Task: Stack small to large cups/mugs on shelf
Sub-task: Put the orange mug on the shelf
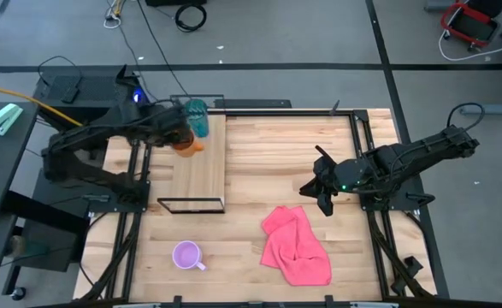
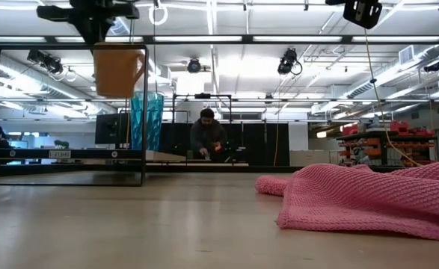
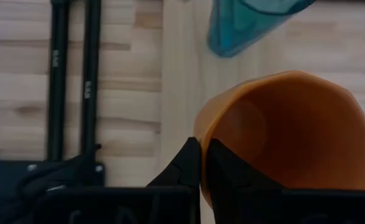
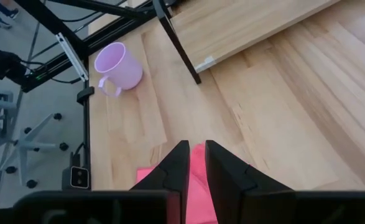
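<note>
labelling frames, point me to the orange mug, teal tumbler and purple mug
orange mug [image 2: 117, 69], low view, on its side wall
teal tumbler [image 2: 146, 121], low view, mid body
purple mug [image 1: 186, 254], high view, in its open mouth
</note>
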### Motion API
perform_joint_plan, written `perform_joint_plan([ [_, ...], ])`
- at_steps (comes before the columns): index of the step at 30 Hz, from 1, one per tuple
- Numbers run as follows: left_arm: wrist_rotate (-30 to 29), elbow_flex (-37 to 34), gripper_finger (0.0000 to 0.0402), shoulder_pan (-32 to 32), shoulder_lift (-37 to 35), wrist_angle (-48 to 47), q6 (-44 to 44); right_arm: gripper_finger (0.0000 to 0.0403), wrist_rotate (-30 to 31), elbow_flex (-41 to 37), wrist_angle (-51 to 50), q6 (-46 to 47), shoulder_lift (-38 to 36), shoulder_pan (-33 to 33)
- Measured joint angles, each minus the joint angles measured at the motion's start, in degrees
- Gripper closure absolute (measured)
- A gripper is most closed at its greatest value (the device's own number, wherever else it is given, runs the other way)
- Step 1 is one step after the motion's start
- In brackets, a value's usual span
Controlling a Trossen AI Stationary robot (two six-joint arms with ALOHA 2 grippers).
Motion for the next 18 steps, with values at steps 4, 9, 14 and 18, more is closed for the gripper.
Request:
perform_joint_plan([
  [4,-0.9,-2.9,0.0386,-2.9,-1.6,0.2,-5.2,0.0345,0.1,0.0,0.0,0.1,0.0,-0.2],
  [9,-0.9,-6.9,0.0386,-3.2,-1.2,3.8,-7.9,0.0345,0.1,0.0,0.0,0.3,0.0,-0.2],
  [14,0.9,-12.2,0.0386,-2.7,-1.1,12.4,-7.4,0.0345,0.0,0.0,0.0,1.3,0.0,-0.2],
  [18,1.2,-14.8,0.0386,-2.4,-1.0,12.4,-8.8,0.0345,-0.1,0.0,-0.1,1.4,0.0,-0.1],
])
